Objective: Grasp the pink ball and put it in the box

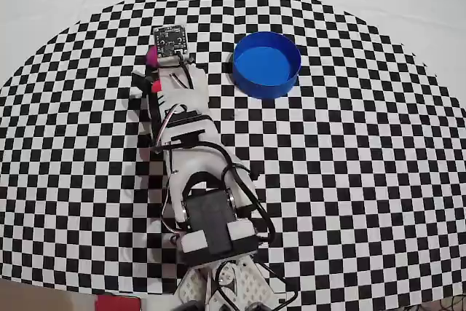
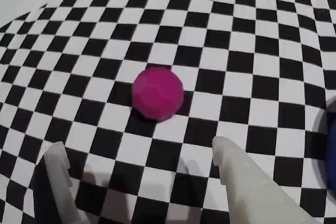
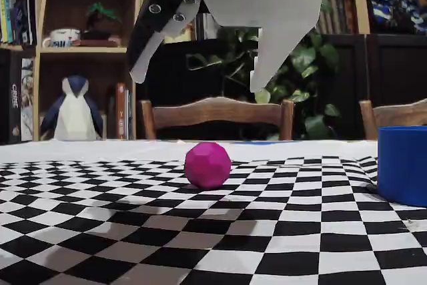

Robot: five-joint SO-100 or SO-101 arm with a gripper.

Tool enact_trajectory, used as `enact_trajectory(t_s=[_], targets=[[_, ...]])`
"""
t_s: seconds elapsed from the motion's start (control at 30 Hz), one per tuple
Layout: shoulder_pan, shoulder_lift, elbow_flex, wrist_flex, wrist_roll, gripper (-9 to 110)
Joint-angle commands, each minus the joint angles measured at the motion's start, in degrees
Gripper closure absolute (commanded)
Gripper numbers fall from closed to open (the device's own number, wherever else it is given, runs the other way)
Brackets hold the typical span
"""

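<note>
The pink ball (image 2: 157,93) rests on the checkered cloth, alone and untouched. In the wrist view my gripper (image 2: 139,150) is open, its two pale fingertips (image 2: 55,161) spread wider than the ball and short of it. The fixed view shows the gripper (image 3: 199,79) hanging well above the ball (image 3: 207,164), with clear air between them. In the overhead view only a sliver of the ball (image 1: 151,54) peeks out beside the wrist. To the right stands the round blue box (image 1: 266,63), which holds nothing; the fixed view has the box (image 3: 402,163) at its right edge.
My arm (image 1: 191,143) stretches from the table's near edge up the left-middle of the overhead view. The checkered cloth (image 1: 349,180) ends in a curved border with plain white beyond. Wooden chairs (image 3: 213,115) and bookshelves stand behind the table.
</note>
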Motion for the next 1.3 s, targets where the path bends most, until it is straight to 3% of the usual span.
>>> enact_trajectory(t_s=[0.0,1.27], targets=[[-0.4,-0.6,-2.6,-0.9,-0.5,69],[-1.1,-14.3,-14.8,-0.8,-0.5,69]])
